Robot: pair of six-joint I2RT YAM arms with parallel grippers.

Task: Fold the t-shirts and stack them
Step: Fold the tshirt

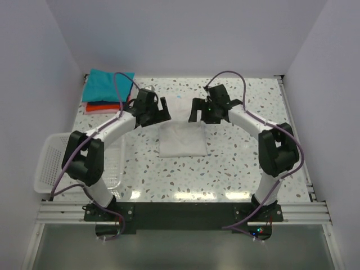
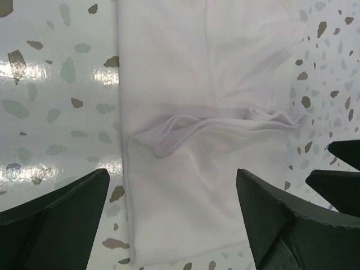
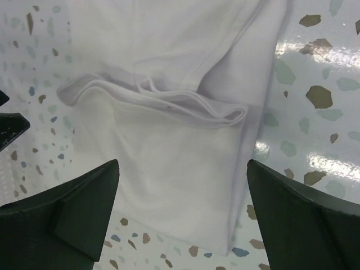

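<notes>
So | white t-shirt (image 1: 181, 142) is seen right under left gripper (image 1: 163, 111) and right gripper (image 1: 195, 111), both equally near | jaws spread wide, nothing held

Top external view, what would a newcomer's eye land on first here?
The folded white t-shirt at the centre of the table, with the left tool and right tool open above its far end. Next, the teal t-shirt lying on a red-orange t-shirt at the far left corner, and the white mesh basket at the left edge.
</notes>
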